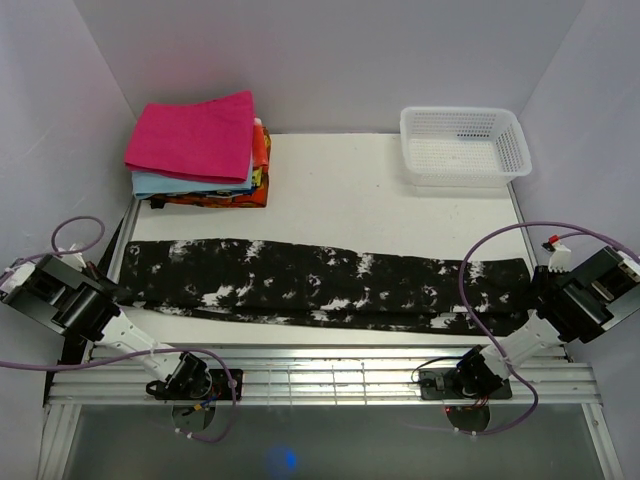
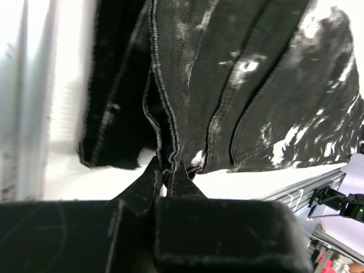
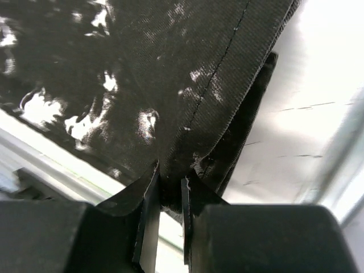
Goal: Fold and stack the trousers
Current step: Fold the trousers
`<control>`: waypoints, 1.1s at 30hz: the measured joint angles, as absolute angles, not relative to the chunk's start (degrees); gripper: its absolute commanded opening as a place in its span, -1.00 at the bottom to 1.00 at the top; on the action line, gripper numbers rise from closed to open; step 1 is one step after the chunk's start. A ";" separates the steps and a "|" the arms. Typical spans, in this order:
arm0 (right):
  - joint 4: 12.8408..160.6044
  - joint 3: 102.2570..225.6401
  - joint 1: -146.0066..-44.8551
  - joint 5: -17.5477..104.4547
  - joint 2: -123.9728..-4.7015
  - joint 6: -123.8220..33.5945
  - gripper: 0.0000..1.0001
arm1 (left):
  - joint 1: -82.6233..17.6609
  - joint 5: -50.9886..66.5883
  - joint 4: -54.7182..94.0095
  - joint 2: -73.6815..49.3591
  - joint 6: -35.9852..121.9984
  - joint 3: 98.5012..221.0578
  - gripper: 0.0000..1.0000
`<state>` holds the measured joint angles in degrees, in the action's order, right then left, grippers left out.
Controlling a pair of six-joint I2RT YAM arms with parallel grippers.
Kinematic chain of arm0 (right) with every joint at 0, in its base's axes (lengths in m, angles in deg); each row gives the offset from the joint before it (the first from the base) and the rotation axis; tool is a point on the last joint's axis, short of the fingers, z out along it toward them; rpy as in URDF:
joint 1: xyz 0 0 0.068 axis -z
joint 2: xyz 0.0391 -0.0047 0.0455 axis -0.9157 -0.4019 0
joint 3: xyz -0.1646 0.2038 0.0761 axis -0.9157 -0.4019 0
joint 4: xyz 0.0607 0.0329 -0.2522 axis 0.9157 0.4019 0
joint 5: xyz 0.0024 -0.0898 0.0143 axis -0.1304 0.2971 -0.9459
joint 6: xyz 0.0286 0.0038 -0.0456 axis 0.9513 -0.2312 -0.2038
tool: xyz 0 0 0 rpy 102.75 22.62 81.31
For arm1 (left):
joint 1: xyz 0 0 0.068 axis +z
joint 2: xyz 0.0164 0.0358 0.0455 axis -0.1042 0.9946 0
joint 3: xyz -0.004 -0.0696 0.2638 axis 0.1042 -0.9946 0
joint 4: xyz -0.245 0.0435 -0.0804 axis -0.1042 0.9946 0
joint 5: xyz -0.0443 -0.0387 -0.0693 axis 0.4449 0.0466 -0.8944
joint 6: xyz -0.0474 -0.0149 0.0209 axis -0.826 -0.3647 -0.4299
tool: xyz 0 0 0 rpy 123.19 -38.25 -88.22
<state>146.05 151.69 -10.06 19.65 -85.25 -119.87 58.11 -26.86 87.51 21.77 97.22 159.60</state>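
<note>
While both arms sit at the near corners of the table [image 1: 360, 195], I log the following: trousers [image 1: 320, 285] — black with white blotches, folded lengthwise into one long band, lying across the near half of the table from its left edge to its right; left gripper [image 2: 166, 172] pinched on the band's left end, a stitched seam caught between its fingers; right gripper [image 3: 169, 179] pinched on the right end, layered fabric edge between its fingers; stack of folded clothes [image 1: 200, 155] — pink on top, pale blue and orange-patterned beneath — at the far left corner, apart from the trousers; white mesh basket [image 1: 418, 165] at the far right; purple cables [image 1: 75, 235] looping from each arm.
</note>
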 measured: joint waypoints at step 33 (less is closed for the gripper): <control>156.45 149.59 -4.46 23.67 -86.26 -113.90 -0.84 | 59.12 -25.08 81.65 22.17 94.22 156.21 -1.00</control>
<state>156.45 149.59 -4.46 23.67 -86.26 -113.90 59.12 -25.08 81.65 22.17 94.22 156.21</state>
